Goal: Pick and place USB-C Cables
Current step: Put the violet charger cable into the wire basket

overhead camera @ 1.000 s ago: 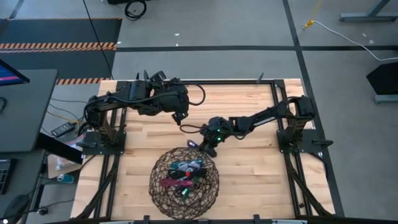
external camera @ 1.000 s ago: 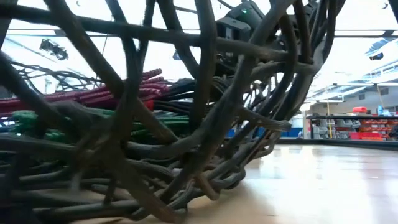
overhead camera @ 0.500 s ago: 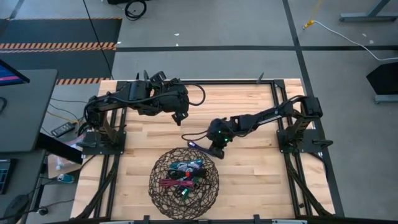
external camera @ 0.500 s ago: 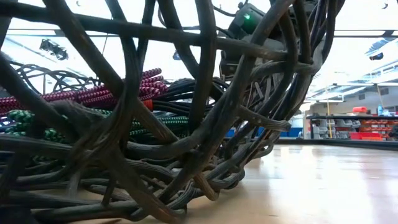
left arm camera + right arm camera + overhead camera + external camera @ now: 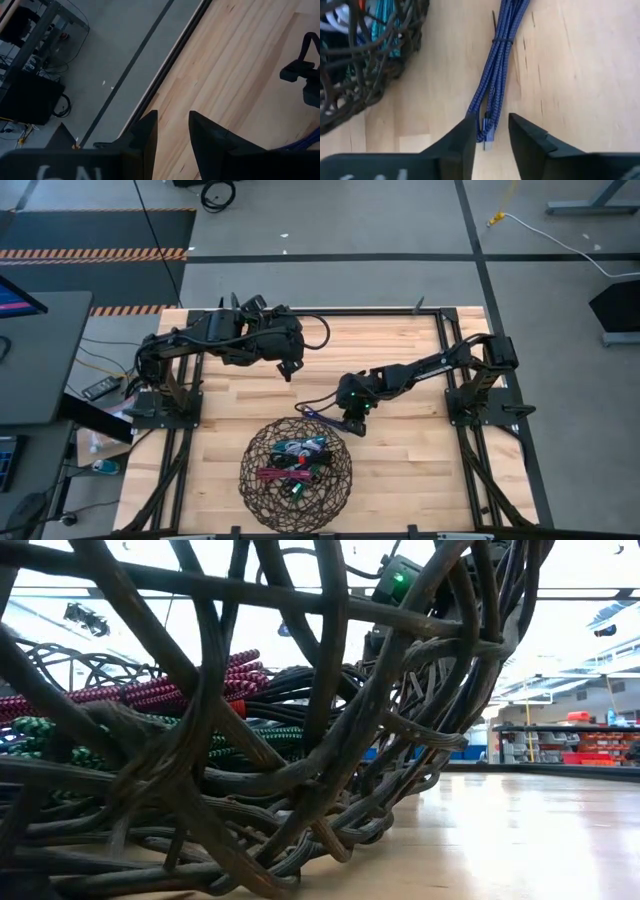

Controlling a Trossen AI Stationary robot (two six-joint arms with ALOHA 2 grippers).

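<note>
One blue cable [image 5: 496, 75] lies flat on the wooden table [image 5: 400, 470], just outside the wire basket [image 5: 296, 472] at about one o'clock from its rim, and the right gripper [image 5: 490, 131] hangs over the connector end with its fingers [image 5: 465, 137] parted to either side of the strands, not pinching them. It looks light, soft and floppy, a braided bundle held by a thin tie partway along. My judgement is that the safest hold is across the bundled middle near that tie, where the strands sit together; a grip at the loose tip could catch only one strand or let the rest trail and snag the basket's rim. The braid should give some friction, so slipping seems a small risk. Nearest the table's front edge, at six o'clock, the basket holds a heap of other bundles: a maroon cable [image 5: 150, 692] on top, a green cable [image 5: 50, 735] beneath it, a teal one [image 5: 384, 25] against the mesh, and darker ones I cannot separate. Farther back, at about eleven o'clock on the table, the left gripper [image 5: 170, 132] waits in the air, its fingers slightly apart and holding nothing.
</note>
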